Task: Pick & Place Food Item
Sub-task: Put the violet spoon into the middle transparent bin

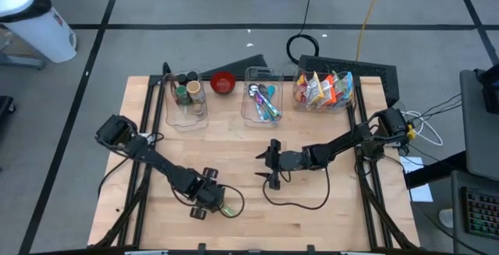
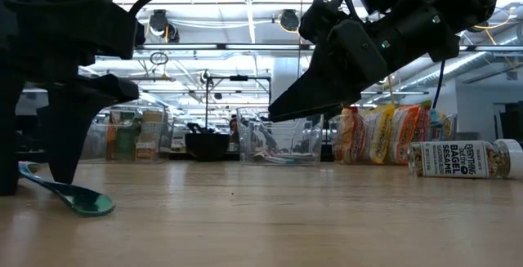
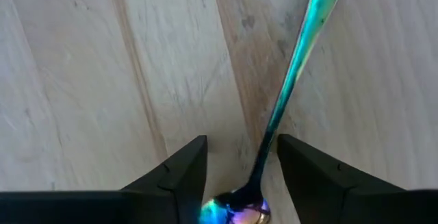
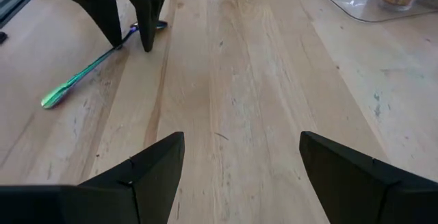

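An iridescent teal spoon (image 3: 291, 80) lies flat on the wooden table near its front edge, also seen in the high view (image 1: 231, 210). My left gripper (image 3: 239, 145) points down over it, open. Its two fingers stand on either side of the handle, close to the spoon's bowl, with a gap on each side. My right gripper (image 1: 269, 165) hovers above the table's middle, open with nothing between its fingers. Colourful snack bags (image 1: 323, 90) stand in a clear bin at the far right.
Along the far edge stand a clear bin with jars (image 1: 185, 99), a red bowl (image 1: 224, 83) and a clear bin with cutlery (image 1: 263, 103). A seasoning jar (image 2: 462, 159) lies on its side at the right. Bare wood (image 4: 233, 80) lies between the two grippers.
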Robot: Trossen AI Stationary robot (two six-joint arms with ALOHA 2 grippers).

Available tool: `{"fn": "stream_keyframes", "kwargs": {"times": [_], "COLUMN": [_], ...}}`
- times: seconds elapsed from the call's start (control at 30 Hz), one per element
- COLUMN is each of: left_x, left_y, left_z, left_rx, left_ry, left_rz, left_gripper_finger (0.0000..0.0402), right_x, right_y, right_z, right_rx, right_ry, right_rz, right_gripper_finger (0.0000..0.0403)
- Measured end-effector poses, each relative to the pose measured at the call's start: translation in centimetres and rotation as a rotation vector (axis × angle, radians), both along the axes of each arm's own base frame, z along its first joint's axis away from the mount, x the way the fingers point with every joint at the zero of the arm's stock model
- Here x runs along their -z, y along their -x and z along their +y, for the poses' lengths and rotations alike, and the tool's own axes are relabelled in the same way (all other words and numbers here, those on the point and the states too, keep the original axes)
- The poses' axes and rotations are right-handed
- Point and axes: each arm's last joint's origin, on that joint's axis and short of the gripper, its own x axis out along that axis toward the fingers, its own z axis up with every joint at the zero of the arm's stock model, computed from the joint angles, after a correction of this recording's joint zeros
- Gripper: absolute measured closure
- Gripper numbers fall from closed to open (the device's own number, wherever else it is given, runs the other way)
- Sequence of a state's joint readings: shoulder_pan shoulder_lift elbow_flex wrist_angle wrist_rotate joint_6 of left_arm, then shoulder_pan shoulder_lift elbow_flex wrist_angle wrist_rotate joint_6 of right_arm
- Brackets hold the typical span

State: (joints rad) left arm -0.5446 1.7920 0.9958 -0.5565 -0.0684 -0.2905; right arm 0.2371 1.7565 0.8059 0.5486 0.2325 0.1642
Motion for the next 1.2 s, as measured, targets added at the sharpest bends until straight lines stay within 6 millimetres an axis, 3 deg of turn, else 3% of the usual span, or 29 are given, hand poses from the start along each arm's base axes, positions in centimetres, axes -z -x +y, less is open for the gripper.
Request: {"fn": "stream_keyframes", "kwargs": {"times": [0.1, 0.33, 0.53, 0.77, 0.93, 1.07, 1.2], "left_x": [-0.3, -0.2, -1.7, -7.5, -10.7, -11.3, -11.3], "left_y": [0.0, -0.1, -0.7, -0.5, -0.4, -1.4, -2.9], "left_z": [0.4, 1.1, 2.5, 4.8, 7.8, 10.6, 12.2], "left_rx": [-0.01, -0.011, -0.079, -0.127, -0.245, -0.335, -0.372], "left_ry": [0.001, -0.015, -0.069, -0.153, -0.095, 0.036, 0.161], "left_rz": [0.008, 0.032, -0.01, -0.152, -0.259, -0.279, -0.338], "left_gripper_finger": [0.0251, 0.0385, 0.039, 0.0391, 0.0392, 0.0393, 0.0393], "right_x": [0.0, 0.0, -0.5, -4.3, -7.3, -8.4, -8.1], "right_y": [0.0, 0.0, 0.3, 2.0, 3.6, 4.6, 4.8], "right_z": [0.0, 0.0, 0.0, 0.4, 3.1, 5.7, 6.7], "right_rx": [0.0, 0.0, -0.004, -0.05, -0.115, -0.019, 0.054], "right_ry": [0.0, 0.0, 0.007, 0.042, 0.293, 0.619, 0.768], "right_rz": [0.0, 0.0, 0.006, -0.022, -0.165, -0.241, -0.224], "right_gripper_finger": [0.0122, 0.0122, 0.0122, 0.0122, 0.0123, 0.0131, 0.0148]}}
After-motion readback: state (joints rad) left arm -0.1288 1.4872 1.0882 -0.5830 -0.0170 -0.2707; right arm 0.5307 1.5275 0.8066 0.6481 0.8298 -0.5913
